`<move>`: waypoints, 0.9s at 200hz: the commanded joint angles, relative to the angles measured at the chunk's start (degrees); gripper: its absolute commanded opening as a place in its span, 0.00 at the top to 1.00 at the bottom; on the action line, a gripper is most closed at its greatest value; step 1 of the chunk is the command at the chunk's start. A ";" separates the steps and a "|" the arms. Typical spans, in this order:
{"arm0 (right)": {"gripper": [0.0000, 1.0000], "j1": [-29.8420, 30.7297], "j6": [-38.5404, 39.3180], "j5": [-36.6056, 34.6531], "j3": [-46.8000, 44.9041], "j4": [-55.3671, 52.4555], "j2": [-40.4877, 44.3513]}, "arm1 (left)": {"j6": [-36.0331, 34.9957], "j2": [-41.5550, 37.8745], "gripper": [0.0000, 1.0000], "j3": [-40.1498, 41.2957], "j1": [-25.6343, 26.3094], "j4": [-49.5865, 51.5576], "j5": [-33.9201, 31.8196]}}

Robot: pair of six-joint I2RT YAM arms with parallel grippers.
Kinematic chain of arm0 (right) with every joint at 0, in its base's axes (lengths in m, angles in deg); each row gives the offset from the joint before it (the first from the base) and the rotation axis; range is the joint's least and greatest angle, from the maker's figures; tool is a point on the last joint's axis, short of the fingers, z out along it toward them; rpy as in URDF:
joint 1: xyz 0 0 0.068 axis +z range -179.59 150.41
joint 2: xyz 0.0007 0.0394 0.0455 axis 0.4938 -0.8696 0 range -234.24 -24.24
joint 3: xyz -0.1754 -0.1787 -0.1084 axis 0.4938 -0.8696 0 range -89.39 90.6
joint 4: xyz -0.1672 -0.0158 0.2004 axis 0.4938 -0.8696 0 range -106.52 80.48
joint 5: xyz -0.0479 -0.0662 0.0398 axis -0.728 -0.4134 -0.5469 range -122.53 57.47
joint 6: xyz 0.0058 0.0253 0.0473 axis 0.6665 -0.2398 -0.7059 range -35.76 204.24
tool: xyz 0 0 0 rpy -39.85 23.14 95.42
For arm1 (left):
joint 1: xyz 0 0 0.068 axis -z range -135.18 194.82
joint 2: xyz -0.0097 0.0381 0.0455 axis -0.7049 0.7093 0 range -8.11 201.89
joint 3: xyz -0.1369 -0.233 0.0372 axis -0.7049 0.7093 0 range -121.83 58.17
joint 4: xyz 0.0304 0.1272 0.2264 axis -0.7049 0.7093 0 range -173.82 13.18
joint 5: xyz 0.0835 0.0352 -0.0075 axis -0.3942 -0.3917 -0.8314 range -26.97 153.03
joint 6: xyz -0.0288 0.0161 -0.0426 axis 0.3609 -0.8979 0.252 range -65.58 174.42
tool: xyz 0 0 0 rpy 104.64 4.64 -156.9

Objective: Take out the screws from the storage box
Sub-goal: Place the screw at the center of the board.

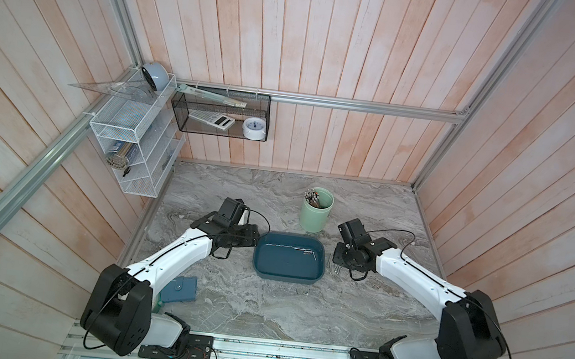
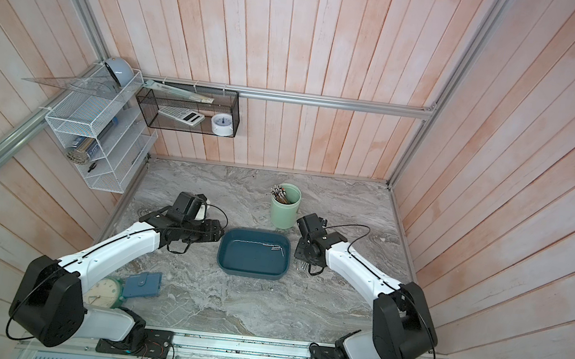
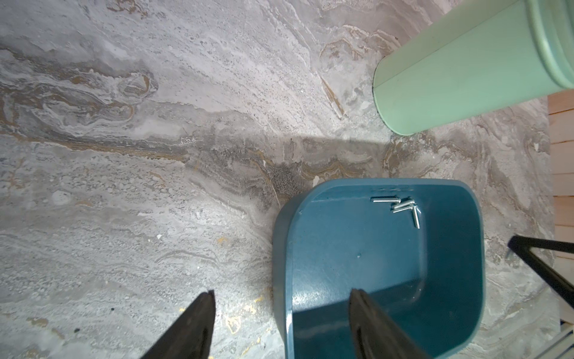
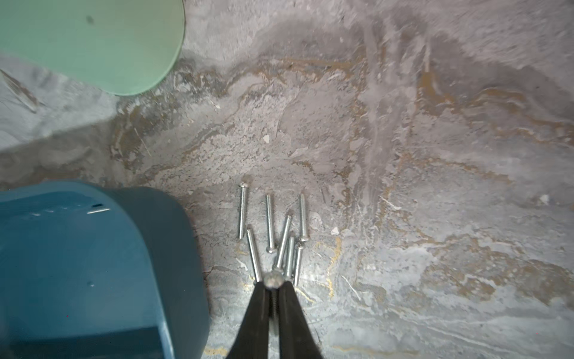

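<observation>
A small flat blue-grey case (image 1: 183, 288) with a round button lies on the grey marble-patterned tabletop (image 1: 262, 308), nearer than the storage box and well to its left. A round pale green clock (image 2: 104, 291) sits just beside the case, partly hidden by the left arm.

The shallow dark teal plastic storage box (image 1: 277, 266), rectangular with rounded corners, sits mid-table between the two arms. The left gripper (image 3: 282, 290) is at the box's left end with its black fingers (image 3: 198, 323) apart. One finger is over the box floor and the other over the table outside, with the box wall between them and touching neither.

A few thin silver-grey metal screws (image 3: 400, 206) lie clustered in the box's far right corner (four or five; they overlap). About seven more lie loose on the table just right of the box (image 4: 270, 222), roughly parallel.

The right gripper (image 4: 273, 284) hangs over that loose group, its fingers pressed together on one screw, whose round head pokes out at the tips.

Beyond the box's far right corner stands a tall pale green cylindrical cup (image 1: 315, 213) holding a bundle of brownish-grey pencil-like sticks (image 1: 312, 195).

Farther still, beyond the box and to its left, a black mesh basket (image 1: 217, 131) hangs on the wooden plank wall.
</observation>
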 commanded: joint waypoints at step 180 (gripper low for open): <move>0.79 0.02 3.34 4.30 2.58 -0.25 -9.08 | -0.28 0.64 0.26 -0.90 0.24 -0.60 -0.49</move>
